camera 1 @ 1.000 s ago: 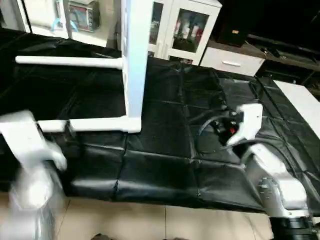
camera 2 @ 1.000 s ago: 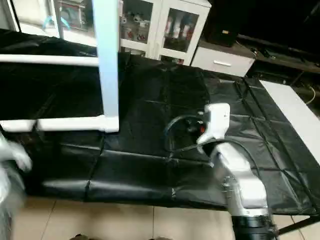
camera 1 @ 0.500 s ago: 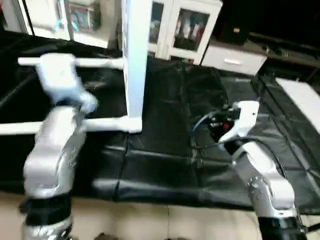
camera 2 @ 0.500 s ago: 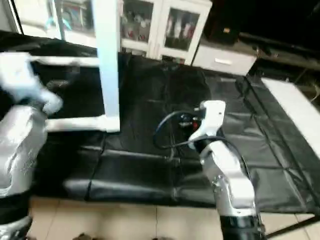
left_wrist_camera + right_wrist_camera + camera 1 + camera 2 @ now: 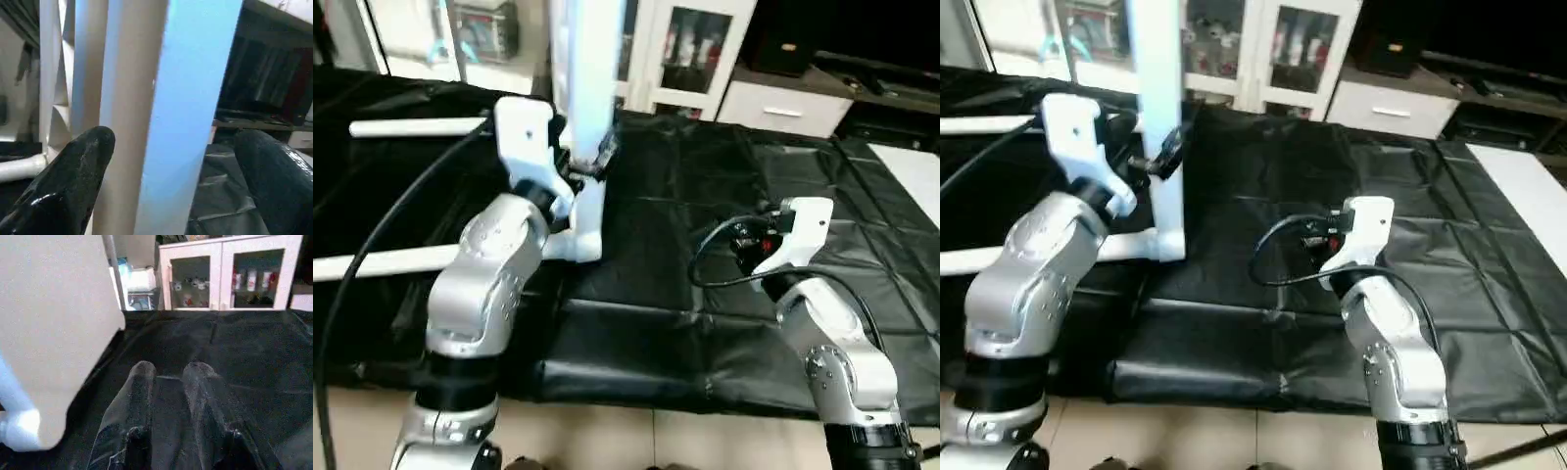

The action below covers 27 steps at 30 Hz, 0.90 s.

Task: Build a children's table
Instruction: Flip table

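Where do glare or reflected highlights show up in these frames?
Left eye view: the crinkled black plastic sheet carries a pale sheen along its folds. Left wrist view: the left claw has bright highlights on its glossy black fingers. Right wrist view: the right claw shows small bright glints on its black fingers.

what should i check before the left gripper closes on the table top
1. Table top stands on edge on the black mat: ok.
2. Left gripper open, top's edge between its fingers: ok.
3. Fingers touching the top: cannot tell.
4. Two legs seated in their sockets, pointing sideways: ok.
5. Right gripper shut, holding nothing, apart from the top: ok.
6. Other two legs fitted: cannot tell.
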Tool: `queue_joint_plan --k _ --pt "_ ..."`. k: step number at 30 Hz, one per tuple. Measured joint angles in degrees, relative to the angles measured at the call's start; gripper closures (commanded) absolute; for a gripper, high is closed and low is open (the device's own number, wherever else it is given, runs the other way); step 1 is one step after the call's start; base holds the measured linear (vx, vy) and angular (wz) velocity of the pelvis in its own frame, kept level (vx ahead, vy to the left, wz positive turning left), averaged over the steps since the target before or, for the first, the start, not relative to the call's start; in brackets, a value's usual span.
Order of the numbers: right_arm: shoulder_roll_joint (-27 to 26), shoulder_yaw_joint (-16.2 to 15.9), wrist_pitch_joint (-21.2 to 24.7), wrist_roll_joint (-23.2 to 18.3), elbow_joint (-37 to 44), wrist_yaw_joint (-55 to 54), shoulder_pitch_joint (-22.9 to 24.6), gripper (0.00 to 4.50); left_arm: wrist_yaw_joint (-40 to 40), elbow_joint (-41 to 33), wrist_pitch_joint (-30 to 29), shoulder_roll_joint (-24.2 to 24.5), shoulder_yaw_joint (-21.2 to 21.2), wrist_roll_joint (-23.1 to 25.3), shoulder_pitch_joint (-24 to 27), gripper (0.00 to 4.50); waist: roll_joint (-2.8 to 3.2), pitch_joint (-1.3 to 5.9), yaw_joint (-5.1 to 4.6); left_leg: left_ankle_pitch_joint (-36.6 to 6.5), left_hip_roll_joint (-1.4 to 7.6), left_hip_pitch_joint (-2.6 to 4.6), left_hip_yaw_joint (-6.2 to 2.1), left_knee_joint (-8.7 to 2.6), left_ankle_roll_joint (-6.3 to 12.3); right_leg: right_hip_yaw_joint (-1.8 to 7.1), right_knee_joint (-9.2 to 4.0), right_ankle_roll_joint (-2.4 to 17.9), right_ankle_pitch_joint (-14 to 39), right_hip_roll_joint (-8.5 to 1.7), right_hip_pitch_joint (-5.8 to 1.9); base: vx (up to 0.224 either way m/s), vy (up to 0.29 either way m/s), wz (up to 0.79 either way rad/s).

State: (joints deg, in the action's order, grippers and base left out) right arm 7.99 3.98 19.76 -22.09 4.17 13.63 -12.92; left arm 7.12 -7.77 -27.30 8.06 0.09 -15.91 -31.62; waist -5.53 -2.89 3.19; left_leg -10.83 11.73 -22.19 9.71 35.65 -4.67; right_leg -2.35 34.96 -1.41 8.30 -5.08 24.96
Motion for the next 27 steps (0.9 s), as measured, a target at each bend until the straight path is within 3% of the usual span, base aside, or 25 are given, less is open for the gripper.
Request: queue_joint_plan --k 6,16,17,21,27 --pt "0.0 0.0 0.0 0.4 0.0 -0.2 0.0 3.46 -2.2 8.8 2.8 -0.8 0.8 2.3 -4.9 0.08 0.0 0.0 0.09 0.0 -0.01 -0.01 -0.03 0.0 0.0 -0.01 -0.02 0.0 0.0 -0.02 -0.02 0.0 0.0 0.0" --pt "-0.1 0.0 0.0 0.9 0.0 -1.0 0.0 3.46 -6.1 20.0 5.2 -2.2 -2.3 9.3 -10.8 0.08 0.15 -0.02 0.26 0.0 -0.01 -0.07 -0.01 0.0 0.0 -0.01 -0.05 0.0 0.0 -0.02 -0.01 0.0 0.0 0.0" --pt "0.0 0.1 0.0 1.0 0.0 -1.0 0.1 3.46 -6.9 20.4 5.2 -2.3 -2.3 10.1 -10.8 0.34 0.18 -0.04 0.22 0.0 -0.01 -0.07 0.0 0.0 0.0 -0.01 -0.05 0.0 0.0 -0.02 -0.01 0.0 0.0 0.0" --pt "0.0 0.1 0.0 1.3 0.2 -1.3 1.2 3.46 -8.1 21.1 5.7 -2.0 -2.4 11.5 -11.0 0.49 0.2 -0.05 0.17 0.0 0.0 -0.04 0.0 -0.02 0.0 -0.02 -0.05 0.0 0.0 -0.02 -0.01 0.0 0.0 0.0" --pt "0.0 0.1 0.1 1.5 0.2 -1.3 1.6 3.46 -8.1 21.1 6.7 -1.8 -2.1 12.3 -11.0 1.1 0.2 -0.05 -0.14 0.0 0.01 -0.02 -0.01 -0.02 0.0 -0.05 -0.04 0.0 0.0 -0.02 0.0 0.0 0.0 0.0"
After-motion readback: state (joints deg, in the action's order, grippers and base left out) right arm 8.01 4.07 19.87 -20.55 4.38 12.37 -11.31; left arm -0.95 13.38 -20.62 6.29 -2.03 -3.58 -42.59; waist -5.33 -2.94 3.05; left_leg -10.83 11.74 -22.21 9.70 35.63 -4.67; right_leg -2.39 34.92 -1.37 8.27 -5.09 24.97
